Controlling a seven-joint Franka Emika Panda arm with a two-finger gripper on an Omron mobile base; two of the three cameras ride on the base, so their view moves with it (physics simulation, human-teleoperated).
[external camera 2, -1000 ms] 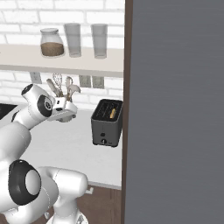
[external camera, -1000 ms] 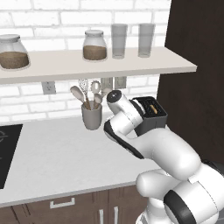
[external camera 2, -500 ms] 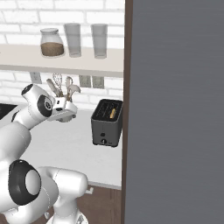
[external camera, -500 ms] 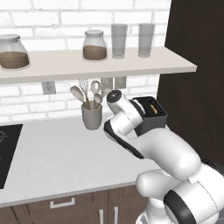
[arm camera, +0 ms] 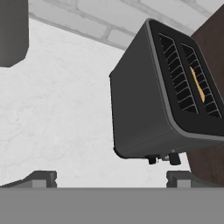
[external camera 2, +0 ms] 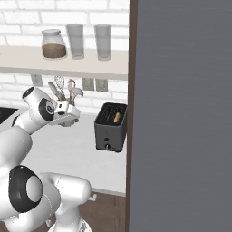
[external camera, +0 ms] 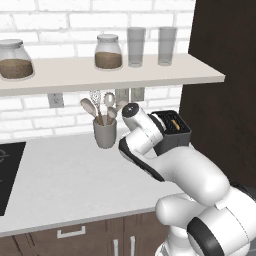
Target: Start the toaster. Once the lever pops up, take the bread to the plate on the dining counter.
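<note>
The gripper (arm camera: 111, 177) hung with its jaws wide apart, holding nothing. The toaster (arm camera: 162, 92) stood just ahead on the worktop (arm camera: 57, 109), bread (arm camera: 197, 84) sunk in one slot (only its top edge showing).

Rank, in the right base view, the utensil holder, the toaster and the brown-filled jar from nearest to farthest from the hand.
1. Utensil holder: just behind the hand, against the brick wall.
2. Toaster: farther right on the worktop, beside the dark panel.
3. Jar: up on the shelf, well above.
</note>
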